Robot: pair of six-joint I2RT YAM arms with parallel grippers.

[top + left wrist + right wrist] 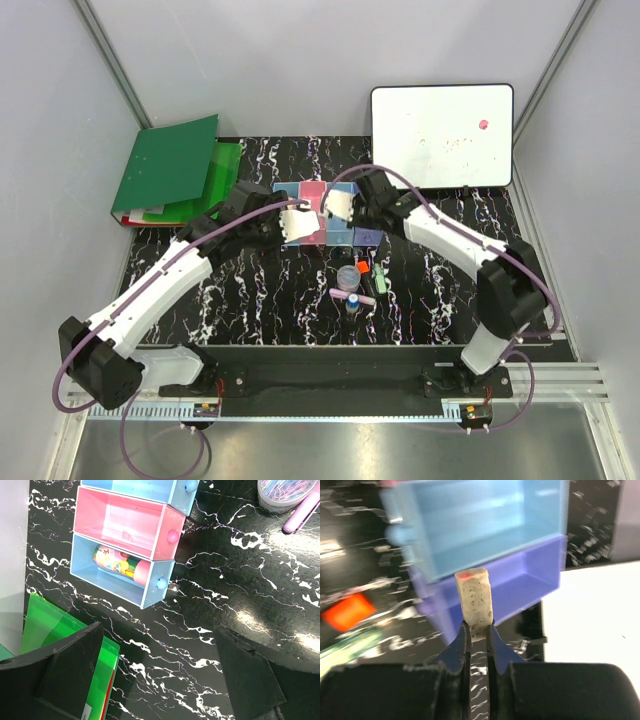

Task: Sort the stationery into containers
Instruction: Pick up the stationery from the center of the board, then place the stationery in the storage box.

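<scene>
My right fingers pinch the little eraser by its bottom end, above the bins. It looks light and squashy, so I squeeze gently. My left fingers are spread, holding nothing

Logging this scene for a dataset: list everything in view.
light blue bins: two, light blue, table centre; one holds a colourful tube
pink bin: one, pink, between them
violet bin: one, violet, row's right end
clear round tub: one, clear, near bins
pink marker: one, pink, beside tub
orange-capped stick: one, orange, beside tub
green pen: one, green, by stick
green binders: two, green, far left
whiteboard: one, white, far right
eraser: one, whitish, held above bins
left end effector: black, open, near bins
right end effector: black, shut on eraser
</scene>
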